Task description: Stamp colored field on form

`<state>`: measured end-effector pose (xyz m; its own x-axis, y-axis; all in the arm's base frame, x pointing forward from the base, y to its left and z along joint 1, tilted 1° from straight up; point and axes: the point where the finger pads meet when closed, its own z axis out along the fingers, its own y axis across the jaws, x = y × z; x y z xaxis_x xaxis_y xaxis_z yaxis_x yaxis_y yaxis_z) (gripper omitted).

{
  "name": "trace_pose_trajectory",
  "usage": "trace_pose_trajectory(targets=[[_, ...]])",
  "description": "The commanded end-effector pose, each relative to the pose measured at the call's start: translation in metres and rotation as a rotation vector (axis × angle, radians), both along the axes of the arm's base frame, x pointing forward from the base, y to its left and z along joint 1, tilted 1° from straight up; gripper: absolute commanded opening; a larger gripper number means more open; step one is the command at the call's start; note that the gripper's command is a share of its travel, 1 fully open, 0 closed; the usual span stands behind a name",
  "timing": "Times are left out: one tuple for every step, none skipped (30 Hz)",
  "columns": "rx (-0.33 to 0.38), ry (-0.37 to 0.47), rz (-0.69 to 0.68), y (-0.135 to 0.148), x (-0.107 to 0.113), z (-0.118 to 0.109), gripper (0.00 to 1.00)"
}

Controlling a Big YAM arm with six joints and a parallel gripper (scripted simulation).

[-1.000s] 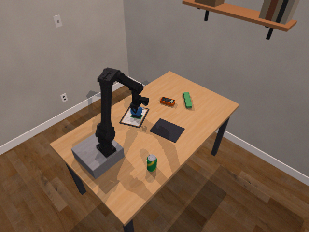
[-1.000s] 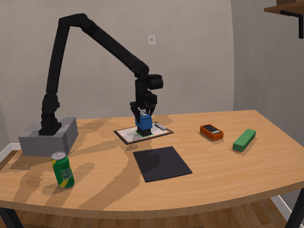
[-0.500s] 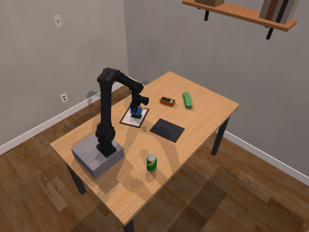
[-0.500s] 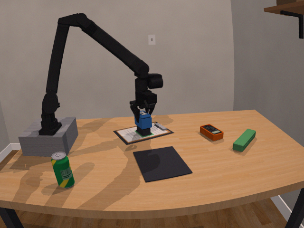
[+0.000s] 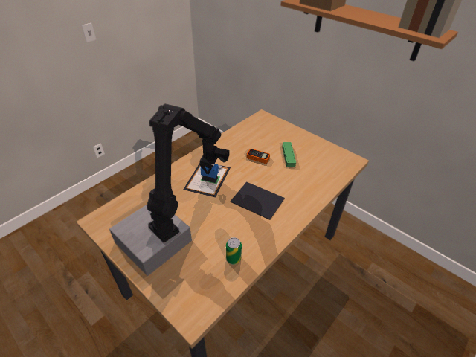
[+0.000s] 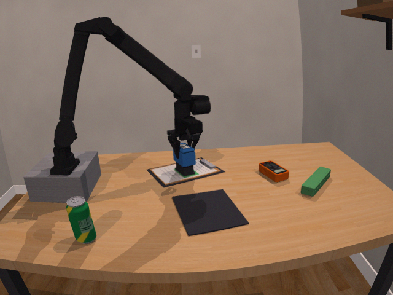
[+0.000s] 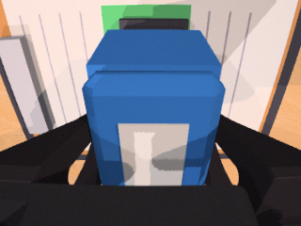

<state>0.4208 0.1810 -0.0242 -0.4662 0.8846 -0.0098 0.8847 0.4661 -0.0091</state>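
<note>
While hand (image 6: 184,143) grips stamp (image 6: 184,157), wood table (image 6: 285,222) sits in room corner.

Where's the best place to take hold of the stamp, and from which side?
Take the stamp by its blue upper housing, coming straight down from above. It stands upright on the form's green field, and the housing's two side faces are flat and parallel, wider than the black base. The tool is shut on it that way now, one finger per side.
</note>
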Motion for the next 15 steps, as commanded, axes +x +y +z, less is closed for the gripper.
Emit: trace_pose_trajectory(targets=[[0.031, -0.073, 0.003, 0.01, 0.027, 0.047, 0.33], [0.031, -0.074, 0.003, 0.01, 0.027, 0.054, 0.33], [0.032, -0.074, 0.003, 0.01, 0.027, 0.061, 0.33], [0.032, -0.074, 0.003, 0.01, 0.027, 0.065, 0.33], [0.032, -0.074, 0.003, 0.01, 0.027, 0.067, 0.33], [0.032, -0.074, 0.003, 0.01, 0.027, 0.067, 0.33], [0.032, -0.074, 0.003, 0.01, 0.027, 0.067, 0.33], [0.032, -0.074, 0.003, 0.01, 0.027, 0.067, 0.33], [0.023, -0.053, 0.003, 0.01, 0.025, 0.056, 0.33], [0.02, -0.047, 0.003, 0.01, 0.026, 0.049, 0.33], [0.014, -0.034, 0.003, 0.007, 0.019, 0.044, 0.33], [0.0, 0.0, 0.003, 0.0, 0.004, 0.033, 0.33], [0.0, 0.0, 0.003, 0.0, 0.003, 0.033, 0.33], [0.0, 0.0, 0.003, 0.0, 0.003, 0.033, 0.33], [0.0, 0.0, 0.003, 0.0, 0.003, 0.033, 0.33]])
